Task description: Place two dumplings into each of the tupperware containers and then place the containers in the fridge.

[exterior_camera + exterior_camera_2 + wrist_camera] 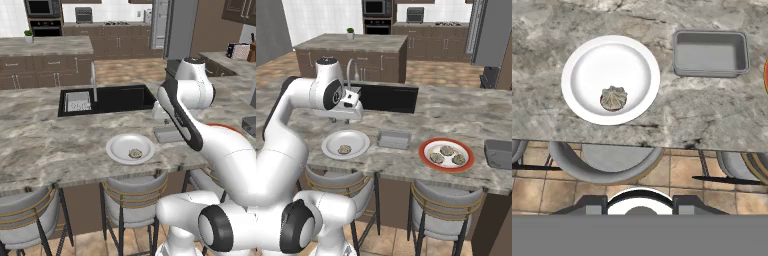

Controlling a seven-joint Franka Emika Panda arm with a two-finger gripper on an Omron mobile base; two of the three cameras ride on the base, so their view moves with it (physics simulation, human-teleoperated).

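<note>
One beige dumpling (613, 98) lies on a round white plate (582, 55) near the counter's front edge. To its right stands an empty dark-grey tupperware container (710, 52). In the right base view, three more dumplings (446, 150) rest on a red-rimmed plate (426, 147), and a second container (499, 152) sits at the far right. My gripper (345, 116) hovers above the white plate (331, 141), open with nothing between its fingers. The grey fridge (181, 30) stands at the back of the room.
A black sink (120, 98) with a tall faucet (93, 80) is set in the counter behind the plates. Bar stools (441, 210) stand under the counter's front edge. A second island (351, 45) lies beyond.
</note>
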